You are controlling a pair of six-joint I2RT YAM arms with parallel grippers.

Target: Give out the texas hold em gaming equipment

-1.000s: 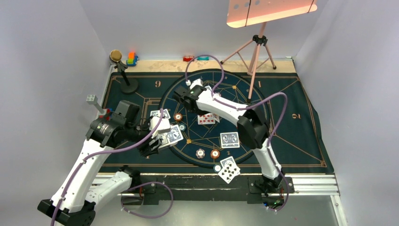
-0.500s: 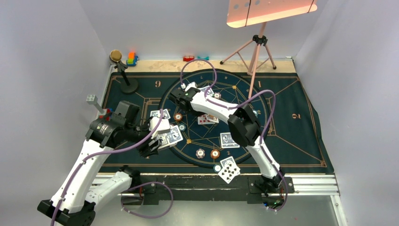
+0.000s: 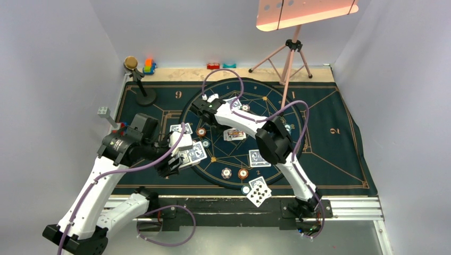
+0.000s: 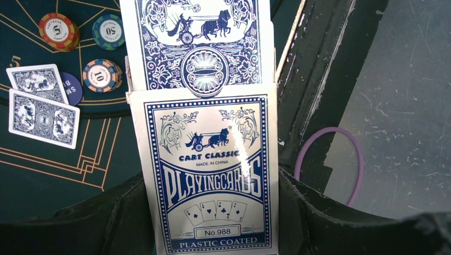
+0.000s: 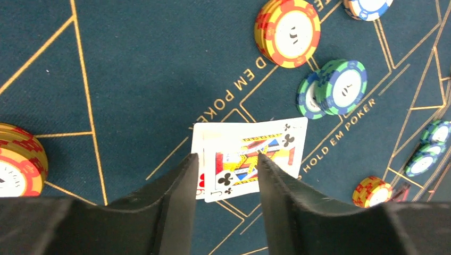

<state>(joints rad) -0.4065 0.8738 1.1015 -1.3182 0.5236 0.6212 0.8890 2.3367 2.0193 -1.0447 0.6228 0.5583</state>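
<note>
So the left claw [image 4: 211, 212] is gripping the card box [image 4: 207, 159] by its long sides, down in the lower middle of the left wrist view. The box is white with blue print, reading "Cart Classic", "Playingcards", "No.988" and "Plastic Coated". The deck [image 4: 199, 42] is poking out of the open top, showing a blue-and-white back with a chariot picture.

In the upper left of that view an orange chip stack [image 4: 58, 31], a teal chip [image 4: 108, 31] and an orange-and-blue stack [image 4: 102, 74] are sitting on the dark mat [image 4: 32, 175]. Two face-down cards [image 4: 40, 103] are lying just below them, overlapping, with a dark blue chip [image 4: 73, 87] touching their right edge.

The right claw [image 5: 227, 159] is reaching toward the upper left of the mat's circle. Its fingers [image 5: 181, 186] are sitting a narrow gap apart. A face-up jack of clubs [image 5: 276, 139] is showing through that gap, with a red-suited card [image 5: 198, 154] peeking out on its left. I can't tell if the claw is actually touching them. A yellow-and-red stack [image 5: 290, 33] and two green stacks [image 5: 337, 85] are sitting above the cards.

From the top, a face-up card overlapping a face-down one is lying at the lower middle edge of the mat. A single face-down card [image 3: 259, 158] is lying just above it.
</note>
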